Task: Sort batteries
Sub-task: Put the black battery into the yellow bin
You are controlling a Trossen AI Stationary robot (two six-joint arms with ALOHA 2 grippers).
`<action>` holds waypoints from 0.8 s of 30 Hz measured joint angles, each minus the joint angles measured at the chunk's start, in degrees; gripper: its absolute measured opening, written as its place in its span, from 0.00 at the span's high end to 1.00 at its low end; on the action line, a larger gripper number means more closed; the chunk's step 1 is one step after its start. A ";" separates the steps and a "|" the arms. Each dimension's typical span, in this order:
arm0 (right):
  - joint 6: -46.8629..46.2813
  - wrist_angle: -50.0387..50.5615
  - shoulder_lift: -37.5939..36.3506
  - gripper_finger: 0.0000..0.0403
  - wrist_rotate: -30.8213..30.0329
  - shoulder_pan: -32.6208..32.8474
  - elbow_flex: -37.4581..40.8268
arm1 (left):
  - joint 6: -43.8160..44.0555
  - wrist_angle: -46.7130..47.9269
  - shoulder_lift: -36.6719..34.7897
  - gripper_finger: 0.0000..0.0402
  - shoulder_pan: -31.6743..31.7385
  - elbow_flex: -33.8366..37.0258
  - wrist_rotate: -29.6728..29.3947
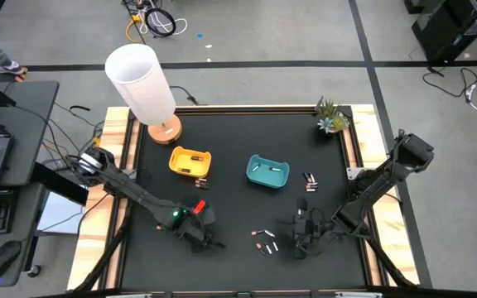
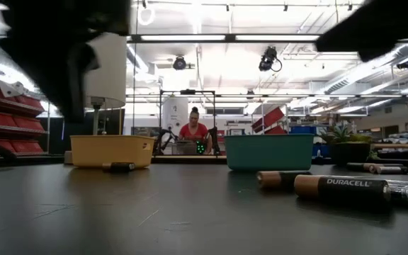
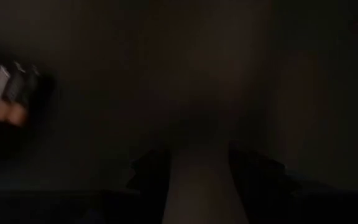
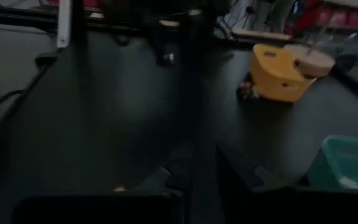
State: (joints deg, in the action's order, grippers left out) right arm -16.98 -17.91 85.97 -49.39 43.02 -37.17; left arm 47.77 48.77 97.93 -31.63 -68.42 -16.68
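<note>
Black table (image 1: 238,141); loose batteries (image 1: 265,242) between grippers.

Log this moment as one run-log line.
left gripper: open, raised above mat | right gripper: near loose batteries | yellow tray, teal tray: upright

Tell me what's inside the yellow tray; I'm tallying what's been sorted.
In the high view, the yellow tray holds at least one dark battery by its near wall. From table height its wall hides the contents, so no count is possible.

A workshop hall: red shelving (image 2: 9,113), ceiling strip lights (image 2: 190,37), cabled floor (image 1: 151,21).
</note>
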 joint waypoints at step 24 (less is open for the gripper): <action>20.38 -10.65 -0.44 0.86 21.21 -14.17 0.00 | 24.49 14.40 0.04 0.64 -22.89 4.30 1.19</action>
State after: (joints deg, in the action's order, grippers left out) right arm 3.39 -28.56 85.54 -28.18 28.84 -37.17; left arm 72.27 63.16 97.97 -54.51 -64.12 -15.49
